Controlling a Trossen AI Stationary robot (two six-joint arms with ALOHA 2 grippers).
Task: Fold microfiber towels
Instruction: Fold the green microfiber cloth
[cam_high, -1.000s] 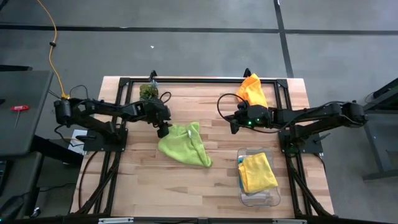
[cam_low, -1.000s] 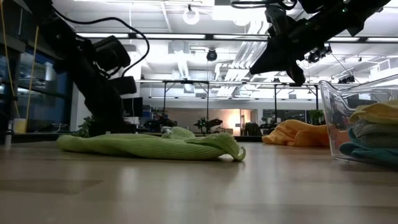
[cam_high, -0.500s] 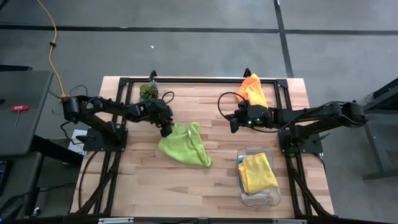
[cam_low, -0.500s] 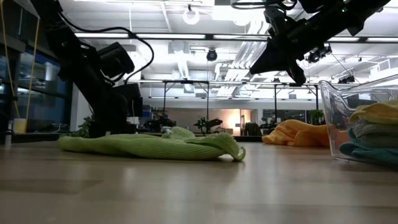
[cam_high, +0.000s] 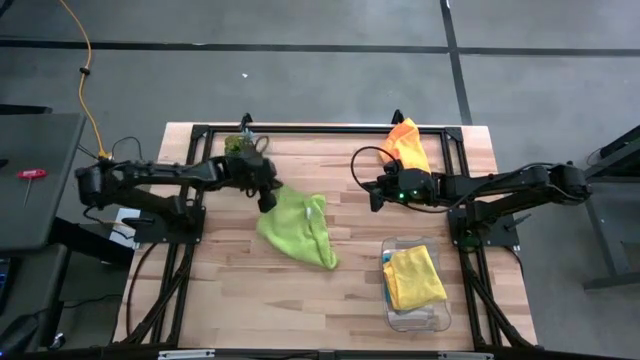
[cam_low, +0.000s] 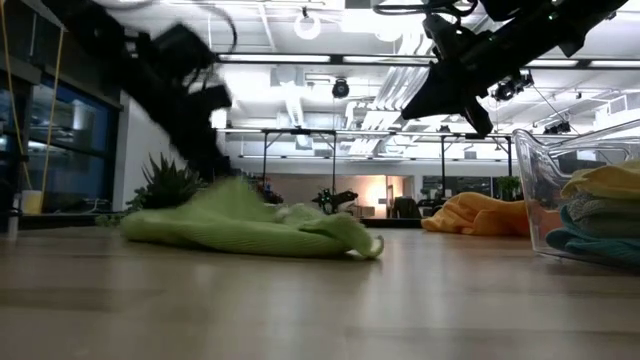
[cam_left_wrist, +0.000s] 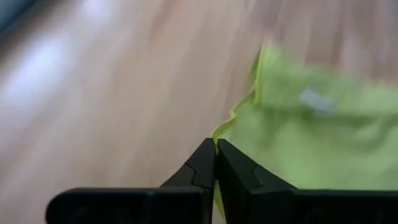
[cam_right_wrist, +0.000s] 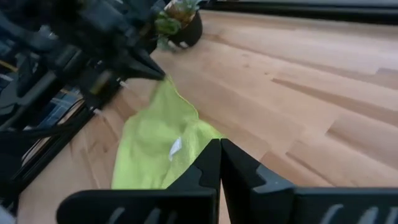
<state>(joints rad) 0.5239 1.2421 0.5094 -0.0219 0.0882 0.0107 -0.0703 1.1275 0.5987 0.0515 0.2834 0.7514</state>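
Left gripper (cam_high: 268, 196) pinching lime green towel (cam_high: 297, 230) corner

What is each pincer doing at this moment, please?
Left pincer: closed on a corner of the lime green towel.
Right pincer: closed, holding nothing, above the table.

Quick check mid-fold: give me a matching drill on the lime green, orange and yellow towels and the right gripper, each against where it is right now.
Things:
1. lime green towel
2. orange towel
3. yellow towel
4. right gripper

Places or states:
A. on top of the stack in the clear bin
B. shut on nothing, held above the table's middle
C. bunched at the table's far edge
D. one corner pinched in the left gripper

Pairs: 1-D, 2-C, 3-A, 4-B
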